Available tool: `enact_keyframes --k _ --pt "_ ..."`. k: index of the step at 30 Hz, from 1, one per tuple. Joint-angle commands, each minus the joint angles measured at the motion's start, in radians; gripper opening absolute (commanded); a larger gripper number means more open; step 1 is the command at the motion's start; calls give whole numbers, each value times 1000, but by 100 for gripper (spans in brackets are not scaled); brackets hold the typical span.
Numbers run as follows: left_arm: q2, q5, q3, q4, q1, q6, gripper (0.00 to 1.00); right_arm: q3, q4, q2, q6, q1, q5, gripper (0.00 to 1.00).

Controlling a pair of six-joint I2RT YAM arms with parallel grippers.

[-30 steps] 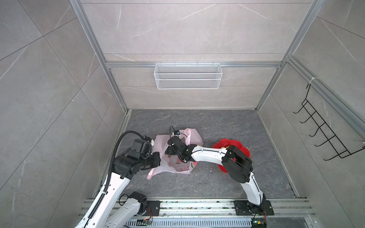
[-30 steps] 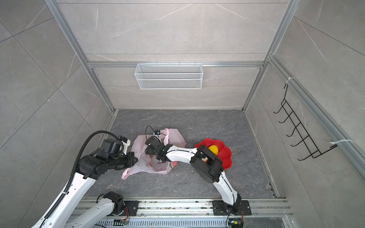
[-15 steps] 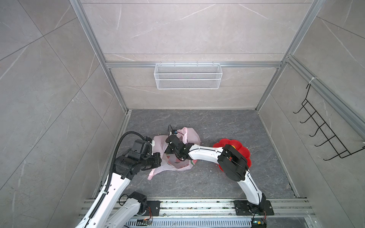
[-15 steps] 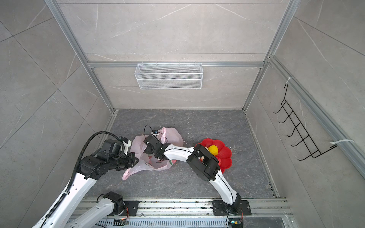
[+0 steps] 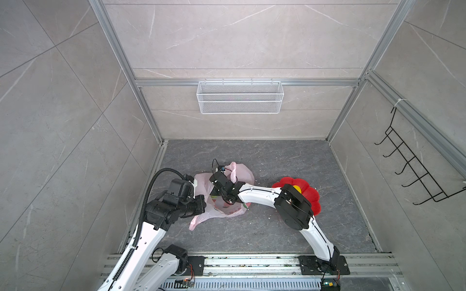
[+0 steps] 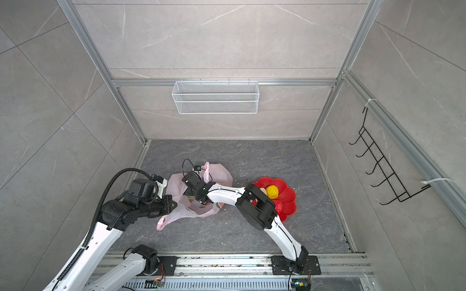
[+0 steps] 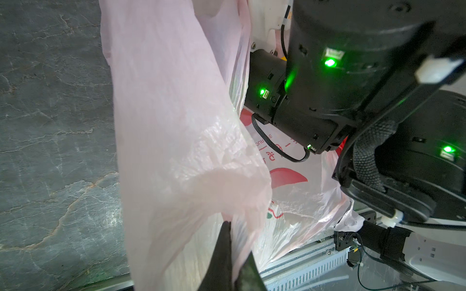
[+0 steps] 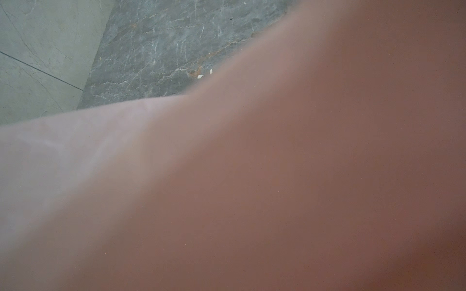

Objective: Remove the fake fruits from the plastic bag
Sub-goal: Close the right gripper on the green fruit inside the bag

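Plastic bag (image 5: pixel 228 213) on the surface (image 5: pixel 277 156), film pinched between the closed left fingers (image 7: pixel 222 252). The right fingers are hidden inside it, so we cannot tell their opening. Partway, we judge: yellow fruit (image 6: pixel 272 191), beige lump (image 6: pixel 263 189) and red ball (image 6: pixel 278 206) lie in the red flower-shaped dish (image 6: pixel 290 194); any others unseen.

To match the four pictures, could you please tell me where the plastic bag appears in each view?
Top view: bag left of centre on the tabletop, beside the left arm.
Top view: bag likewise, left of the red dish.
Left wrist: bag fills the middle, pinched by the left gripper.
Right wrist: probably the blurred pink film covering most of the picture.
Shared landmark: grey marbled tabletop, in all four.
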Motion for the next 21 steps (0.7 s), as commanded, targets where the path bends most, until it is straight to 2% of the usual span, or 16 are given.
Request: enact_keyframes --k 1,12,21 --pt "-18 -12 -10 13 -3 16 0 13 -27 14 4 -8 -1 68" --pt "-9 -41 -29 63 -3 -7 0 -28 -42 -69 -55 -12 -23 44" --pt "-19 -49 -43 74 -3 -19 0 -56 -64 -107 -93 -13 -32 34"
